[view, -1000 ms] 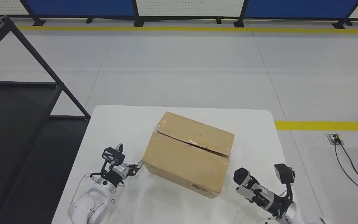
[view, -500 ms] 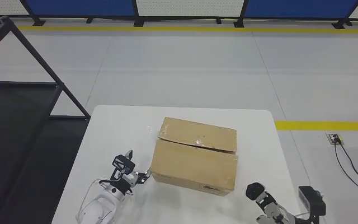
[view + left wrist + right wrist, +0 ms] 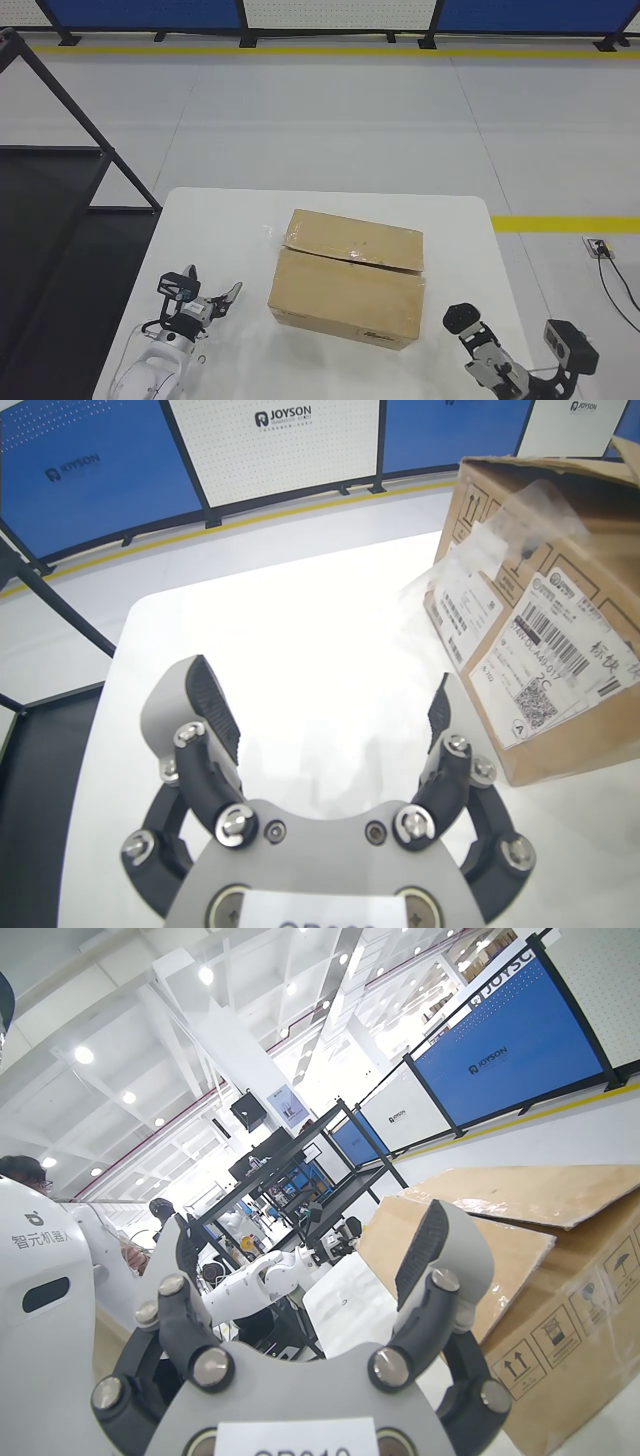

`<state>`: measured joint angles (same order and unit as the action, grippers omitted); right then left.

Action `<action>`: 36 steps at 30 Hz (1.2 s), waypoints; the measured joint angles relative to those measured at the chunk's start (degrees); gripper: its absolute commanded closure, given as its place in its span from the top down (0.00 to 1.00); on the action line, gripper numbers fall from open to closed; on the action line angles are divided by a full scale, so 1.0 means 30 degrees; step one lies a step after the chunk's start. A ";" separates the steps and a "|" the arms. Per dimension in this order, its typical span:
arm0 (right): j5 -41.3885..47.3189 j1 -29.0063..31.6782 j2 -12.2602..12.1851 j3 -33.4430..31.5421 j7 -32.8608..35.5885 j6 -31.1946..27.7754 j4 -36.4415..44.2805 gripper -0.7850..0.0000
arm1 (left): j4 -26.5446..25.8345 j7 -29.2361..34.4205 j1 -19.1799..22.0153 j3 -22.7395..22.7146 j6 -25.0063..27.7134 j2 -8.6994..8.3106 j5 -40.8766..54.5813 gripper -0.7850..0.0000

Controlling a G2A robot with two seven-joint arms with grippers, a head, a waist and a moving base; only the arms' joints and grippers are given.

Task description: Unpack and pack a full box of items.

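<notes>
Top view first: your cardboard box (image 3: 347,285) sits pretty much mid-table on the white table (image 3: 210,240), top flaps folded down, with a seam running across the lid. The left gripper (image 3: 207,297) hangs over the near left part of the table, beside the box's left end but clear of it. The right gripper (image 3: 475,335) is down by the box's near right corner, close but not touching as far as I can tell. There's a black rack (image 3: 60,150) off the table's left side and a yellow floor line (image 3: 565,224) out to the right.

Left wrist view: the left gripper (image 3: 320,680) has its jaws spread wide with only bare table (image 3: 280,625) between them, nothing held. The box (image 3: 540,610) stands ahead and off to one side. You can see its end face with shipping labels (image 3: 550,640) stuck on it and a loose bit of clear tape (image 3: 525,515) peeling off near the top edge.

Right wrist view: the right gripper (image 3: 307,1223) is also wide open and empty. The box (image 3: 550,1253) is right next to it, and from this low angle one top flap overlaps the other with its edge lifted a little. Across the table you can spot the left arm (image 3: 280,1268).
</notes>
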<state>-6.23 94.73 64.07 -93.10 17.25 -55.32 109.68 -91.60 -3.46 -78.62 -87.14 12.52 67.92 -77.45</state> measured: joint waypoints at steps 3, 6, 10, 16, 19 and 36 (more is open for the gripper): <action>0.0012 0.0001 -0.0001 -0.0006 0.0001 0.0005 -0.0005 1.00 | 0.0004 -0.0005 0.0002 0.0003 0.0002 0.0001 -0.0004 1.00; 0.0013 0.0002 -0.0001 -0.0006 0.0000 0.0006 -0.0005 1.00 | 0.0005 -0.0005 0.0003 0.0003 0.0003 0.0001 -0.0004 1.00; 0.0013 0.0002 -0.0001 -0.0006 -0.0001 0.0006 -0.0005 1.00 | 0.0005 -0.0005 0.0003 0.0003 0.0003 0.0001 -0.0004 1.00; 0.0013 0.0002 -0.0001 -0.0006 -0.0001 0.0006 -0.0005 1.00 | 0.0004 -0.0005 0.0002 0.0003 0.0003 0.0001 -0.0004 1.00; 0.0013 0.0002 -0.0001 -0.0006 -0.0001 0.0006 -0.0005 1.00 | 0.0004 -0.0005 0.0002 0.0003 0.0003 0.0001 -0.0004 1.00; 0.0307 0.0211 0.0062 -0.0565 -0.1463 0.0487 -0.0487 1.00 | 0.6046 -0.3426 0.5511 0.3336 -0.2313 0.0279 -0.7331 1.00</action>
<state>-5.31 95.36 64.25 -94.79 12.86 -53.86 108.22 -73.46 -13.74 -62.09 -77.13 5.58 68.76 -99.45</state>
